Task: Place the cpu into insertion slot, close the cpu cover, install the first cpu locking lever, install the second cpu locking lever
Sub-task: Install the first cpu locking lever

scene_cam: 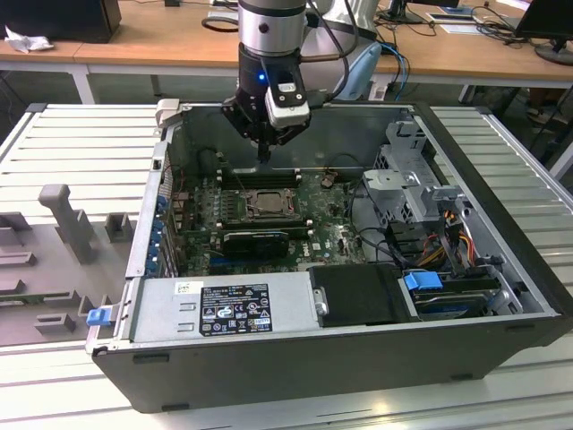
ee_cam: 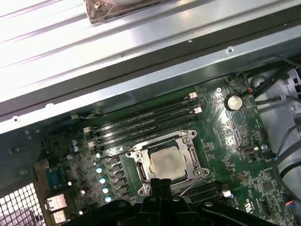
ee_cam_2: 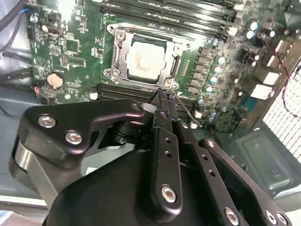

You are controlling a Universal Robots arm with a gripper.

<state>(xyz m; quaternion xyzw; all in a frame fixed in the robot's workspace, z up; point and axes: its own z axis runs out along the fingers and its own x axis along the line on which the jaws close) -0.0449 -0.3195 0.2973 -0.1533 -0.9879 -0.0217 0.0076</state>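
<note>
in the exterior view, nearest is the grey power supply point(scene_cam: 224, 309) along the front of the open case point(scene_cam: 501, 269). from it toward 12 o'clock comes a black ridged card point(scene_cam: 255, 240), then the insertion slot point(scene_cam: 242, 208) on the green motherboard point(scene_cam: 336, 228). the cpu point(ee_cam_2: 148, 59) sits in the slot, its silvery top showing through the window of the cpu cover point(ee_cam_2: 121, 54), which lies flat over it. at 12 o'clock of the slot the gripper point(scene_cam: 265, 154) hangs over the memory slots point(scene_cam: 260, 177), fingers pressed together with no gap. in the second wrist view their tips look close to a thin wire lever point(ee_cam_2: 188, 113) at the slot's edge, but they are in the air, clear of it. farthest is a wooden desk point(scene_cam: 161, 36).
</note>
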